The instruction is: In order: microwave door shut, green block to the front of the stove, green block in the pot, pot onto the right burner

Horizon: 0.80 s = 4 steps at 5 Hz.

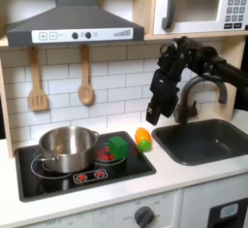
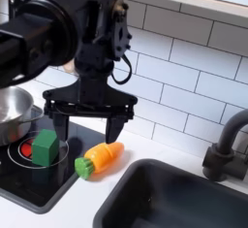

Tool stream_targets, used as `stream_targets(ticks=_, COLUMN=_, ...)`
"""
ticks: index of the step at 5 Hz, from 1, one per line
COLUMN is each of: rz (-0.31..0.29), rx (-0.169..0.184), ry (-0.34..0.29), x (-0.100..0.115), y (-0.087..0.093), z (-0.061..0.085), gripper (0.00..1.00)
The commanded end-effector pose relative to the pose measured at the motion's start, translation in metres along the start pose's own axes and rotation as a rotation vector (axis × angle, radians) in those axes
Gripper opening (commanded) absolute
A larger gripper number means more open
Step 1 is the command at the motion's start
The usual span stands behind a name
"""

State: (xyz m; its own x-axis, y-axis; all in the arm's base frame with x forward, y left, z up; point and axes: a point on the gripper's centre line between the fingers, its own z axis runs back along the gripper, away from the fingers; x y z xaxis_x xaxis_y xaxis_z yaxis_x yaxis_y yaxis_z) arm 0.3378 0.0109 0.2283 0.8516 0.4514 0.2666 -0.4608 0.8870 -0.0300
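In the first exterior view I see the pot on the stove, with the green block at its 3 o'clock on the right burner. My gripper hangs pointing down above the counter, jaws spread wide and empty. At 1 o'clock, the microwave door is shut.

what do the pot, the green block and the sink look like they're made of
The pot looks like polished stainless steel: silvery, with mirror-like reflections on its wall. The green block looks like painted wood or matte plastic: flat, even colour, no shine; I can't tell which. The sink looks like dark matte plastic, with only a soft sheen along its rim, though coated metal is possible.
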Motion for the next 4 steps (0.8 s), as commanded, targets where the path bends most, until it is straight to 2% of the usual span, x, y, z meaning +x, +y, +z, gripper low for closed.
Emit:
stream_targets(ticks=1, rz=0.0, rx=-0.001, ry=-0.001, x=0.0, y=0.0, z=0.001, gripper=1.0)
stream_targets(ticks=2, rz=0.036, rx=0.018, ry=-0.005, x=0.009, y=0.008, z=-0.02, gripper=1.0)
stream_targets(ticks=3, rz=0.075, rx=0.052, ry=0.007, x=0.024, y=0.007, z=-0.032, gripper=1.0)
stream_targets(ticks=4, rz=0.064, rx=0.082, ry=0.064, x=0.023, y=0.009, z=-0.05, gripper=1.0)
